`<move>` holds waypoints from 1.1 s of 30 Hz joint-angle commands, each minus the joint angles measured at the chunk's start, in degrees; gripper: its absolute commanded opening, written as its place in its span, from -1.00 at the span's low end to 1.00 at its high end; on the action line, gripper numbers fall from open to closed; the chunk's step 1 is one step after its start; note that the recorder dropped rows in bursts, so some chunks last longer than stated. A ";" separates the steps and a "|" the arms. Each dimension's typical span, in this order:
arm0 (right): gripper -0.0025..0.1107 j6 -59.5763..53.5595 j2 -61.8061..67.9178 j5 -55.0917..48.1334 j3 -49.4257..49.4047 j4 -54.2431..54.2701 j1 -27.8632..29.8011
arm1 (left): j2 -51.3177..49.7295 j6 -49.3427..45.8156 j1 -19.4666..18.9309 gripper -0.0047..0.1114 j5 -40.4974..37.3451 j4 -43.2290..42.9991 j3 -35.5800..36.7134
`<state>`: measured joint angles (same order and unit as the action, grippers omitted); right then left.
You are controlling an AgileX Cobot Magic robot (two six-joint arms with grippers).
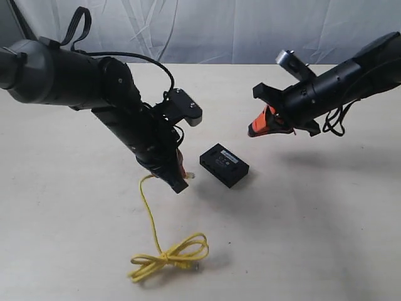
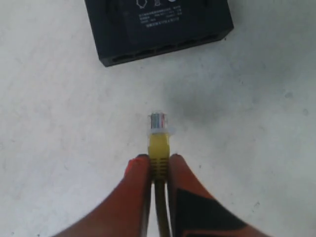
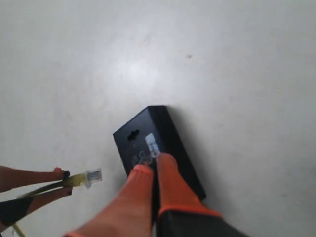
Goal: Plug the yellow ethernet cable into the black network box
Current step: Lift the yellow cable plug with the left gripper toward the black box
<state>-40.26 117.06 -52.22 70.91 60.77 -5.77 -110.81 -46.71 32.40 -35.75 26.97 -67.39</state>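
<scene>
My left pincer (image 2: 159,160) is pinching the yellow ethernet cable (image 2: 159,148) just behind its end. The two orange fingers (image 2: 136,192) press on either side of the yellow boot, and the clear plug (image 2: 158,122) sticks out past the fingertips. Straight ahead of that plug, across a stretch of bare table (image 2: 59,128), lies the black network box (image 2: 158,24). Its row of ports is on the side facing the pincer, and plug and box are apart, not touching. White printing shows on the box's top face.

Behind the pincer the cable runs back between the fingers. In the exterior view it drops to the table and trails away from the box to a loose looped bundle (image 1: 169,254). The other plug (image 1: 196,266) lies at the loop's edge, well apart from the pincer.

My right pincer (image 3: 150,168) has its orange fingers pressed together with nothing between them. It hangs in the air on the far side of the box from the left pincer, tips aimed down toward the box. From its wrist camera the box lies just beyond the fingertips, and the left pincer's plug shows short of the box. In the exterior view I read the right pincer as clear of the box, not touching it.
</scene>
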 commanded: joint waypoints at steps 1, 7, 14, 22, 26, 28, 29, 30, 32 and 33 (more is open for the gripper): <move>-0.97 -0.13 -0.33 0.49 0.21 3.36 1.03 | -1.17 -1.54 0.32 -0.92 1.26 1.02 -0.69; -0.97 -0.22 2.48 1.98 0.21 5.41 -1.01 | -1.39 -3.45 0.32 -0.92 1.77 1.80 -0.69; -0.97 -0.22 3.67 2.10 0.21 6.14 -1.23 | 0.29 -16.75 0.32 -0.92 11.54 15.62 5.59; -0.97 -0.22 3.75 3.09 0.21 6.81 -1.38 | 3.39 -46.06 0.86 -0.92 21.50 41.95 14.93; -0.97 -0.22 3.75 3.91 0.21 6.81 -1.38 | 3.39 -64.43 0.99 -0.92 21.50 61.00 16.24; -0.97 -0.22 3.90 3.96 0.21 6.81 -1.38 | 3.16 -72.76 0.99 -0.92 20.27 69.93 16.50; -0.97 -0.22 4.06 3.96 0.21 6.81 -1.38 | 2.72 -75.18 0.89 -0.92 18.68 72.98 16.50; -0.97 -0.22 4.28 3.96 0.21 7.03 -1.38 | 2.21 -75.18 0.89 -0.92 17.79 72.98 16.50; -0.97 -0.22 5.24 3.67 0.21 7.30 -1.38 | 1.07 -75.18 0.89 -0.92 17.79 72.80 16.50; -0.97 -0.22 5.91 3.02 0.21 7.52 -1.38 | 0.81 -75.18 0.89 -0.92 17.79 72.80 16.50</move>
<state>-40.22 122.25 -48.42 70.91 67.89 -7.10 -109.44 -120.47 33.08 -17.47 98.67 -51.18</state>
